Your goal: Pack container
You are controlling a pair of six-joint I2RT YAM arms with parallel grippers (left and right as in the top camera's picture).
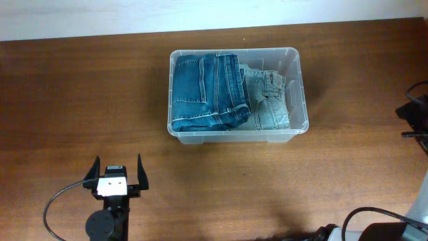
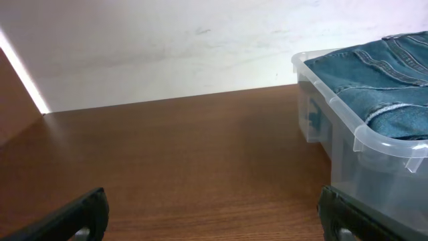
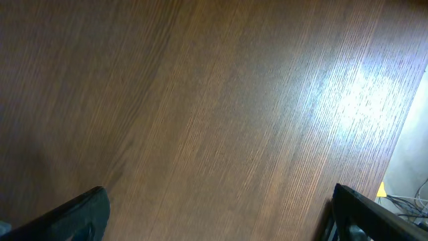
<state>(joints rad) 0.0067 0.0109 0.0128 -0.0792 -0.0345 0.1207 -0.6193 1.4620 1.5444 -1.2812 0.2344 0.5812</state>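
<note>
The clear, rectangular plastic container (image 1: 295, 67) with rounded corners and a thick rim sits in the upper middle of the overhead frame, slightly right of centre, on the brown wooden table (image 1: 67, 100). Inside it, a folded pair of dark blue denim jeans (image 1: 207, 94) fills the left part. A folded pair of lighter, faded blue jeans (image 1: 267, 100) lies just beside it on the right, the two touching. A strip of bare container floor shows along the right wall.

In the left wrist view the container takes up the right edge of the frame, with denim reaching about up to its rim.

The left gripper (image 1: 118, 166) is in the lower left of the overhead frame, well apart from the container, its black fingers (image 1: 140, 171) spread wide with nothing between them. A black cable (image 1: 57, 201) loops beside its arm.

The right gripper (image 3: 221, 217) shows clearly only in its own wrist view. Its two dark fingers are at the lower corners of the frame, wide apart, over bare wood.
</note>
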